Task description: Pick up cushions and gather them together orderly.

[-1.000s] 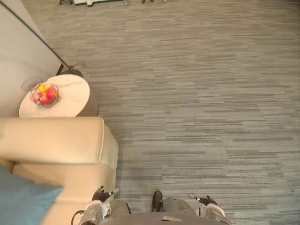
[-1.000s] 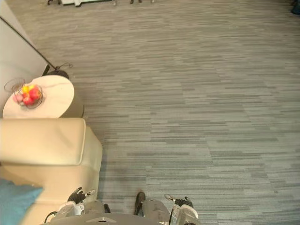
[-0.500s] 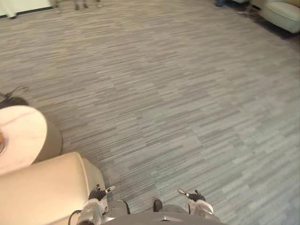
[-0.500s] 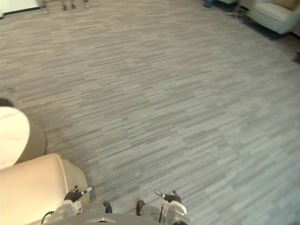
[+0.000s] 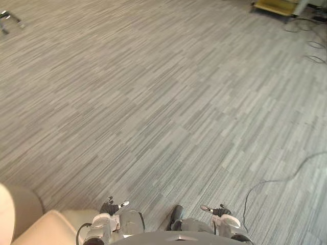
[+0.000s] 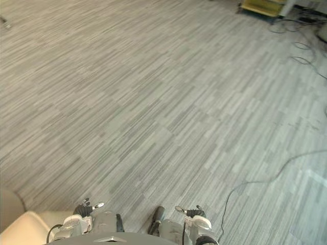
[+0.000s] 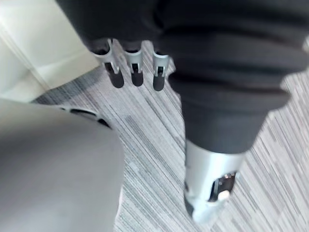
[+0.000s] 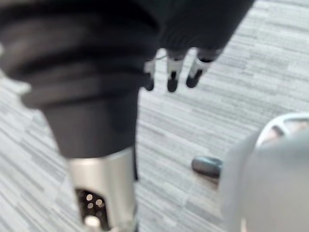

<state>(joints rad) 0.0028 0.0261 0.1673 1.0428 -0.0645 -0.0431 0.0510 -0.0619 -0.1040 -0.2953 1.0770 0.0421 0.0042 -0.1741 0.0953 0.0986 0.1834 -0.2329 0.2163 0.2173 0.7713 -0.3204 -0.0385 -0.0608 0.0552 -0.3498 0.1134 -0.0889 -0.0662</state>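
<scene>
i'm looking down on a wide run of grey striped carpet (image 5: 168, 112), its stripes slanting from near left to far right. close at my lower left is the corner of a cream sofa (image 5: 43, 229), and just beside it, further left, the curved edge of a side table (image 5: 23, 204). far off at the upper right sits a low yellow stand (image 5: 276, 6) with loose cables (image 5: 296, 23) coiled on the floor next to it. at the far upper left i can make out a few thin metal legs (image 5: 6, 15), too small to say of what. where the cushions lie i cannot tell, so i can give neither their look nor which way they point. the left hand (image 5: 110, 207) hangs low beside the sofa corner; in its wrist view the fingers (image 7: 133, 72) hang straight and relaxed over the carpet with the thumb held apart, gripping nothing, and the sofa's pale side shows just past them. the right hand (image 5: 217, 209) hangs low on the other side, its fingers (image 8: 171, 72) likewise loose and straight above bare carpet, gripping nothing.
</scene>
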